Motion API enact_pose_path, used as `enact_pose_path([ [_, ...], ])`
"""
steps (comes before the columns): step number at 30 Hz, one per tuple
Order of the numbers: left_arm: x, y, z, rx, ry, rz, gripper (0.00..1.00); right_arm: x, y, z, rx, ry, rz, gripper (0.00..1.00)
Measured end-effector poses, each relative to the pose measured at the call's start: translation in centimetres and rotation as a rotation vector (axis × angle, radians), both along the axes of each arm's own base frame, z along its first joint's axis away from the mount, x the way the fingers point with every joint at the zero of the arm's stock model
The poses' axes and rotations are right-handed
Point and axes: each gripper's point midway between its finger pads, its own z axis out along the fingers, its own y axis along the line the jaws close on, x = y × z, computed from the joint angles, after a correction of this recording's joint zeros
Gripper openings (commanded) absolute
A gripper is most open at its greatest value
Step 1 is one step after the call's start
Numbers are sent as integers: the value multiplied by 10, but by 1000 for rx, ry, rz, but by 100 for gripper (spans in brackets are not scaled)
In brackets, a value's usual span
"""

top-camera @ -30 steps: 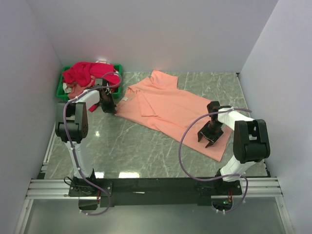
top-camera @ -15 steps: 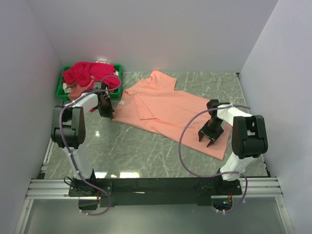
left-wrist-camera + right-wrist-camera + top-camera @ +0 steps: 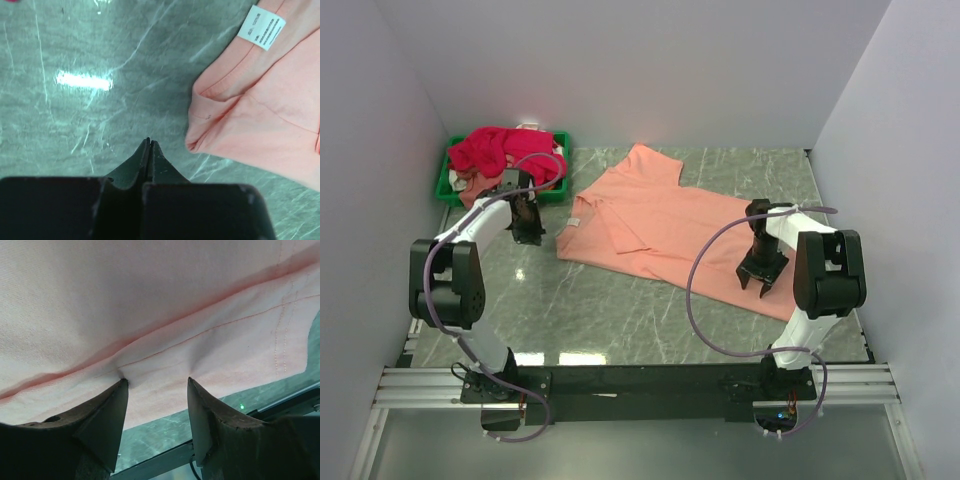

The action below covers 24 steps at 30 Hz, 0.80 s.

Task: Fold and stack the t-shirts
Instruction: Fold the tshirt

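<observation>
— Where's the peach shirt [image 3: 660,225]?
— Spread on the marble table [image 3: 610,300]. The left gripper [image 3: 149,143], pinched closed on nothing, sits just beside its corner. The right gripper [image 3: 156,382], half open, presses the hem.
— The room?
— White walls [image 3: 620,70]; crimson shirts [image 3: 490,150] heaped in the bin [image 3: 444,185].

shirt [image 3: 665,225] mid-table, bin [image 3: 450,180] far left

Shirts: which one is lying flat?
The peach shirt. It lies spread out on the table, while the crimson shirts are bunched up in the green bin.
</observation>
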Motion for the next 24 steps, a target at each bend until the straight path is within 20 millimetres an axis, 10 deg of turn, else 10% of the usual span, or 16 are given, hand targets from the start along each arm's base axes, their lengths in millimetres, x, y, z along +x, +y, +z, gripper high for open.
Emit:
enact_pose_path([
  [9,1,-18,25,-55,-53,-33,30,3,-3,2,-3,-10,41,57],
  [17,9,-110,54,-193,-140,-241,48,29,7,27,32,-141,77,57],
  [24,-11,-176,27,-278,-48,-399,52,39,23,44,85,-227,99,57],
])
